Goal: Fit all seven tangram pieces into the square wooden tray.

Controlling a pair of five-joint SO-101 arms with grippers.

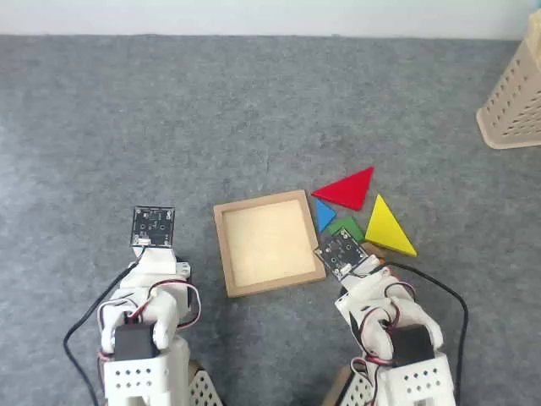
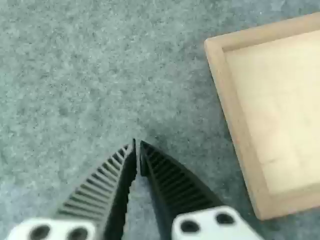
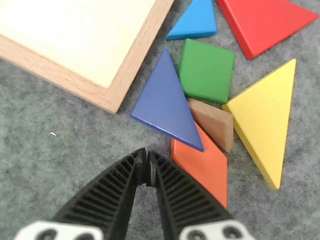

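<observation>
Lying flat on the grey felt table (image 1: 101, 118), the square wooden tray (image 1: 267, 242) sits between the two arms. All seven flat wooden pieces lie outside it, in a bunch just beside the tray on the right arm's side. The big red triangle (image 3: 260, 22) and the small light blue triangle (image 3: 195, 22) are farthest from the right gripper (image 3: 148, 159). The green square (image 3: 206, 70) comes next, with the big yellow triangle (image 3: 265, 120) beside it. The dark blue triangle (image 3: 167, 102) lies close to a corner of the tray and touches the brown piece (image 3: 216, 124) and the orange slanted piece (image 3: 204, 170). The right gripper hangs over the felt with its two black fingers pressed together, holding nothing. The orange slanted piece is just beside its tip. The left gripper (image 2: 137, 150) hangs over bare felt on the other side of the tray, near the tray's edge. Its fingers are together too, and it holds nothing.
</observation>
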